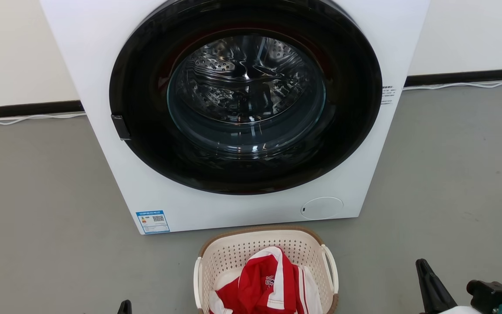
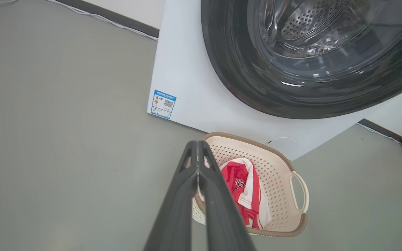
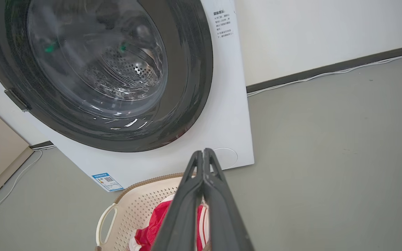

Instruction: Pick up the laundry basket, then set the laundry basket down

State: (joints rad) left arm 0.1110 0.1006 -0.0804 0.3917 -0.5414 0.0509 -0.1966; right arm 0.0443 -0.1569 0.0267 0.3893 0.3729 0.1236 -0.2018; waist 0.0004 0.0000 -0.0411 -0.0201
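Fingers pressed tight together on the left gripper [image 2: 197,144], same on the right gripper [image 3: 203,152], nothing pinched. Down at 6 o'clock in the head view, on the floor [image 1: 37,218] squarely between the two arms: the laundry basket [image 1: 233,255], loop handles [image 1: 334,272] out at 9 and 3, neither arm clearly nearer. Just beyond at 12, the washing machine [image 1: 242,213], so probably a two-sided reach inward.

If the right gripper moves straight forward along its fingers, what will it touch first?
Most likely the lower front panel of the big white washing machine, near its small round cover: the shut fingers of the right gripper aim there. Depth is unclear.
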